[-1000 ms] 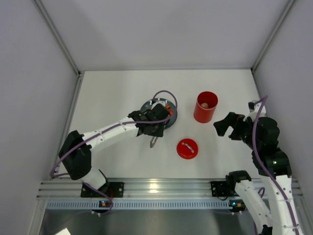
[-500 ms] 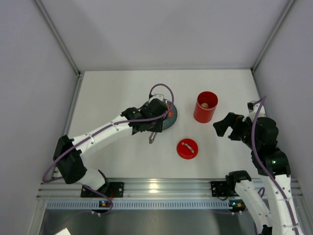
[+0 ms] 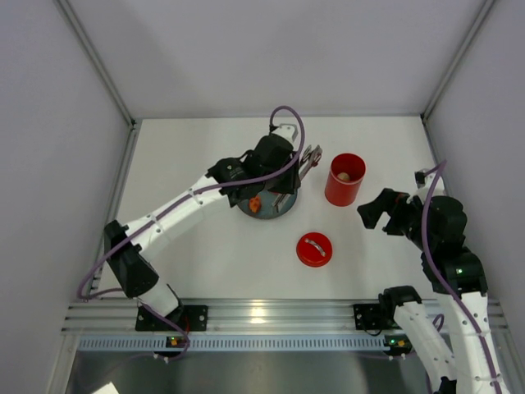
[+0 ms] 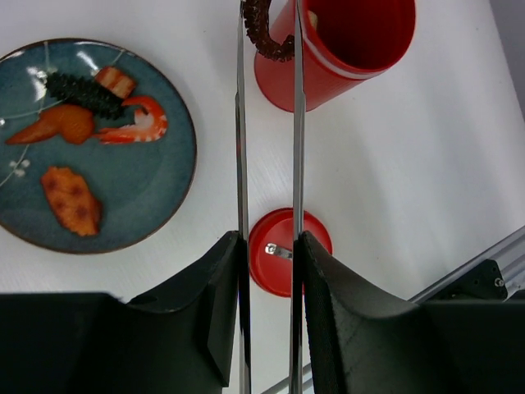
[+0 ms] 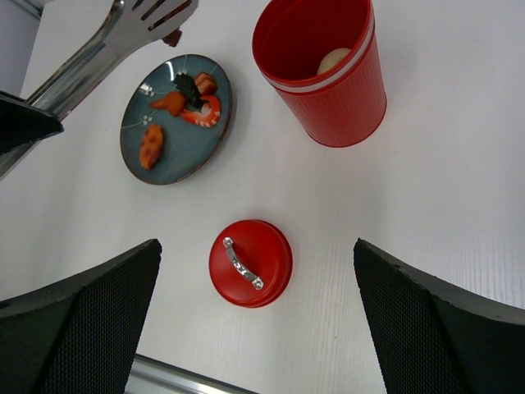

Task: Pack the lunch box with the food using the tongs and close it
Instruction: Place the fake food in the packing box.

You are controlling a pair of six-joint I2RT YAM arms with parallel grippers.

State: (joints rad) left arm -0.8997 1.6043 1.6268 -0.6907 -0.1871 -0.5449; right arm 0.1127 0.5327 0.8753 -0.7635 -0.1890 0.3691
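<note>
My left gripper (image 3: 287, 174) is shut on the silver tongs (image 4: 240, 123), squeezing their two arms near together. At their tips the tongs pinch a dark, rough piece of food (image 4: 267, 34), which hangs just left of the rim of the red lunch box (image 4: 353, 57). The lunch box (image 3: 345, 179) stands upright and open, with a round beige disc (image 5: 332, 59) inside. Its red lid (image 3: 314, 249) lies flat on the table, silver handle up. More food (image 4: 135, 127) lies on the blue plate (image 4: 164, 180). My right gripper (image 5: 258, 328) is open and empty, to the right of the lid (image 5: 248, 263).
On the plate (image 5: 164, 168) lie a shrimp, a dark strip, an orange piece and a fried brown piece (image 4: 72, 197). White walls enclose the table on three sides. An aluminium rail (image 3: 262, 312) runs along the near edge.
My left arm has swung from the near side of the plate up and to the right, carrying the tongs with the dark piece to the lunch box's rim. The right arm has not moved.
</note>
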